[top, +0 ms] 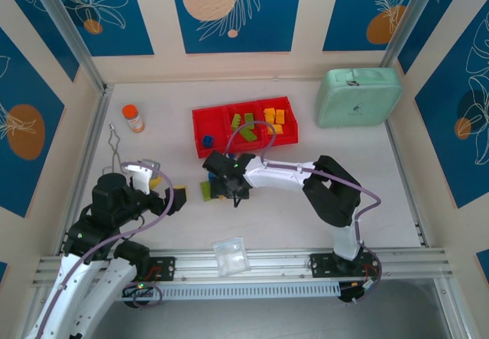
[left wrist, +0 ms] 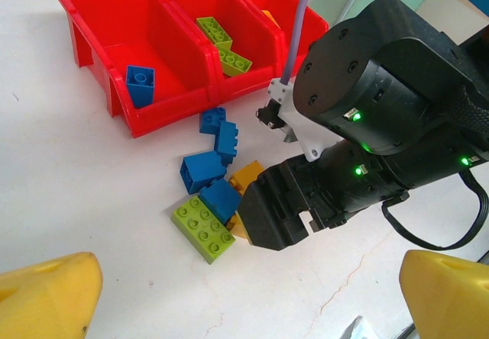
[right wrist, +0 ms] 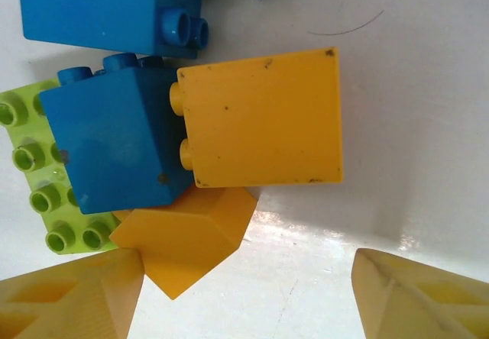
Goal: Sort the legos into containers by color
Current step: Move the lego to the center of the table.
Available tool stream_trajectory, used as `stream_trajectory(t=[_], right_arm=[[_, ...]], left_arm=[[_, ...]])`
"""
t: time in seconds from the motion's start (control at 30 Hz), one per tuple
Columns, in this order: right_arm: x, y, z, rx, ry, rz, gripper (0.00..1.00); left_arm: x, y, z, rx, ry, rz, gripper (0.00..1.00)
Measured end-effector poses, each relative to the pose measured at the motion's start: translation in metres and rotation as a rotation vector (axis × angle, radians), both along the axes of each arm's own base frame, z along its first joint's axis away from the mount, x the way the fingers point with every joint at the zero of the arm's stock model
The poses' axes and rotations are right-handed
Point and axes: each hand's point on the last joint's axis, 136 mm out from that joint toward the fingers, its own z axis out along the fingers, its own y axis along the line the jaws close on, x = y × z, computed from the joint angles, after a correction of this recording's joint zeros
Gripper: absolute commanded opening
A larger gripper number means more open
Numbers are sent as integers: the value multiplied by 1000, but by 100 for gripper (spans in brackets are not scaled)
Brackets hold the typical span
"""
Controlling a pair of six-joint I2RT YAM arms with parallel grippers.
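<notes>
Pile of unsorted legos [left wrist: 206, 175] under right gripper [right wrist: 244, 278], spread, orange lego [right wrist: 187, 247] at fingertips for pinch; left gripper [left wrist: 248, 301] spread, parked aside.

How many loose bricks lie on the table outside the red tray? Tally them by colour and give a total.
Blue bricks: 4
Green bricks: 1
Yellow-orange bricks: 2
Total: 7
</notes>
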Motion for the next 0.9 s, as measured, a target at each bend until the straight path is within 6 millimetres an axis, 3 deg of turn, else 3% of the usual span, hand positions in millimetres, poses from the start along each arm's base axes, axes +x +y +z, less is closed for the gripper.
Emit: stream_trajectory(t=[0.2, 0.47, 0.7, 0.9], right_arm=[[3, -7, 1, -8, -21, 19, 70], [13, -62, 7, -113, -62, 0, 71], [2, -52, 20, -91, -77, 94, 74], [10, -37, 29, -68, -94, 123, 77]], left_arm=[[0, 0, 0, 0, 0, 0, 99], [1, 0, -1, 2, 6, 0, 99], [2, -1, -3, 6, 16, 0, 99], [2, -1, -4, 7, 19, 0, 99]])
